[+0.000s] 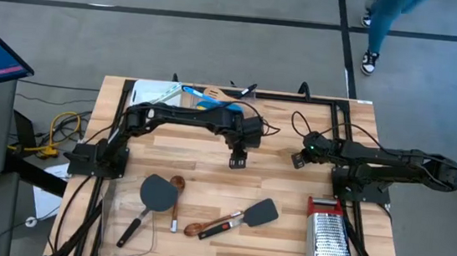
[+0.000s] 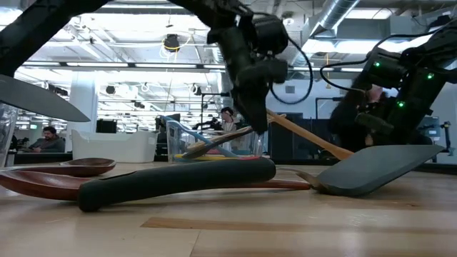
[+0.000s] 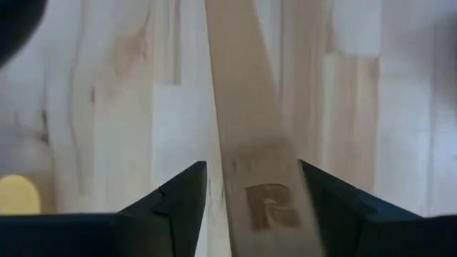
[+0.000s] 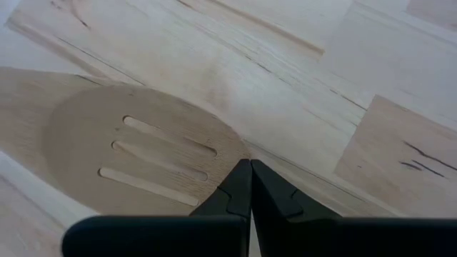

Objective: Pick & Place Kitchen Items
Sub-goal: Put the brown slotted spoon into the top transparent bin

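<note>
A pale wooden slotted spatula lies between my two grippers. Its handle (image 3: 246,107) runs between my left gripper's fingers (image 3: 253,175), and its slotted head (image 4: 143,150) shows in the right wrist view. My left gripper (image 1: 238,159) is at the table's middle, part open around the handle. My right gripper (image 1: 298,160) is shut, its tips (image 4: 250,171) at the head's rim. On the near half lie a dark grey spatula (image 1: 158,191), a wooden spoon (image 1: 176,197), a brown spoon (image 1: 193,229) and a grey spatula with a red and black handle (image 1: 261,212). My left gripper has the wooden spatula's handle at its stamped end (image 3: 268,203) between its two open fingers, coming from above and lying across it. In the low view the handle (image 2: 314,137) slants down from the gripper toward the table, so the stamped end is raised. My right gripper's shut fingertips stand at the rim of the slotted head (image 4: 228,153). I cannot tell whether they touch it.
A steel box grater with red trim (image 1: 329,237) lies at the near right. A clear tub (image 1: 193,98) holding blue and yellow utensils and a white tray (image 1: 149,93) stand at the far edge. A person's legs (image 1: 381,25) pass beyond the table.
</note>
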Controlling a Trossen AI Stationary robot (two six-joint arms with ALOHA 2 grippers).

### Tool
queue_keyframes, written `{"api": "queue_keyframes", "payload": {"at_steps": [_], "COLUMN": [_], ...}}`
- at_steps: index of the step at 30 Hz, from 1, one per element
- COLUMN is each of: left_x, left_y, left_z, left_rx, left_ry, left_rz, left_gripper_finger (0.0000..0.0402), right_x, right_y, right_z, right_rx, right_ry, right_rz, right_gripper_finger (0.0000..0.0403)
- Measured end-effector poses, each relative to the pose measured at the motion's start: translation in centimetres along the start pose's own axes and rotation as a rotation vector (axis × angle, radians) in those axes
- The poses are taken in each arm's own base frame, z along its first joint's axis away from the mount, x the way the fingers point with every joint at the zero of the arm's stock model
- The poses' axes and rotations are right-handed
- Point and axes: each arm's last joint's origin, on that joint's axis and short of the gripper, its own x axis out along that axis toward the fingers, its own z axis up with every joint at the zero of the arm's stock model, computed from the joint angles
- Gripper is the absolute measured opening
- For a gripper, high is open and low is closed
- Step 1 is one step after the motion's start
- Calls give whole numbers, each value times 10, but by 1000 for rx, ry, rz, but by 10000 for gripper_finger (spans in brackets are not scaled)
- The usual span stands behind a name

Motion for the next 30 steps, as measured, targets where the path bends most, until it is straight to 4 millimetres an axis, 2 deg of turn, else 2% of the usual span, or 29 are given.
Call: {"api": "queue_keyframes", "payload": {"at_steps": [6,17,30], "left_x": [12,11,11], "left_y": [1,1,2], "left_z": [-2,3,4], "left_rx": [4,7,-2], "left_ry": [-50,-95,-104], "left_rz": [7,8,26], "left_gripper_finger": [191,166,61], "right_x": [0,0,0], "right_y": [0,0,-1], "right_z": [0,0,0], "right_rx": [0,-1,-1], "right_ry": [0,-3,-7], "right_rz": [0,-10,-16], "right_gripper_finger": [0,0,0]}}
